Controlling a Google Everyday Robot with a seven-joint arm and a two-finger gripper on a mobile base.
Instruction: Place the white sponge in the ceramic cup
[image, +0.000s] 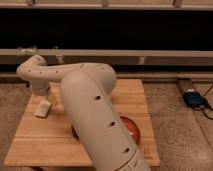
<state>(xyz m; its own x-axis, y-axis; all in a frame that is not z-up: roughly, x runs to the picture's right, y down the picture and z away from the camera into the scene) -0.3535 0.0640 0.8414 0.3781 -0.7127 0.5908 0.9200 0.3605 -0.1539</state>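
The white sponge (43, 108), a small off-white block with rounded corners, lies flat on the tabletop (35, 137) near its left edge, just below my gripper (42, 94). My arm hides the ceramic cup.

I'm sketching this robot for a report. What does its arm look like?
The arm is cream-white, built of thick rounded tubular segments with small dark dots along them. Its pincer is in plain view at the end of the arm, near the white sponge.
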